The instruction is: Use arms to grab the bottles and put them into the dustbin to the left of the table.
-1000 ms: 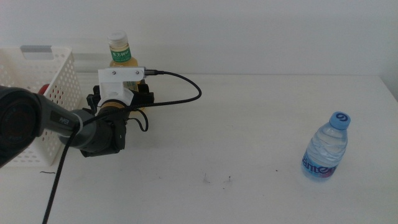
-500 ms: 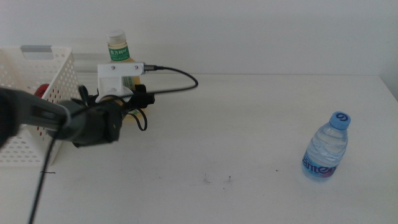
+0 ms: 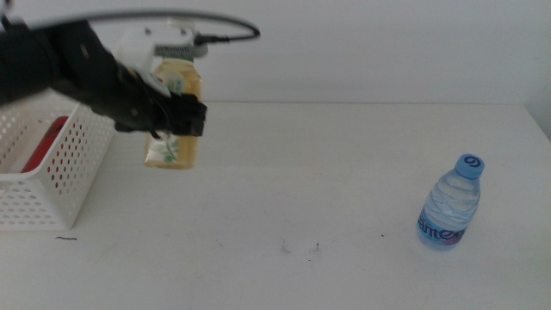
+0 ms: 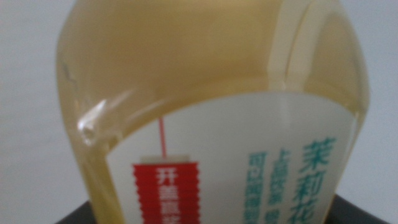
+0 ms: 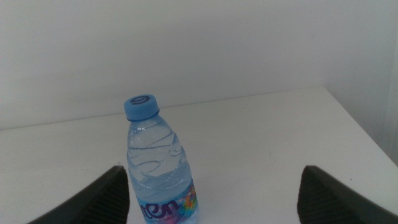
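Yellow tea bottle clamped in left gripper, lifted beside dustbin

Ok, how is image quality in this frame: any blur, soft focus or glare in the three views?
Middle view: the left end effector and its arm are motion-smeared around the tea bottle; the water bottle is sharp, with only soft shadows. Left wrist view: the tea bottle fills the picture, soft, its label print slightly blurred. Right wrist view: even light, the water bottle fairly sharp, the right end effector dark and open.
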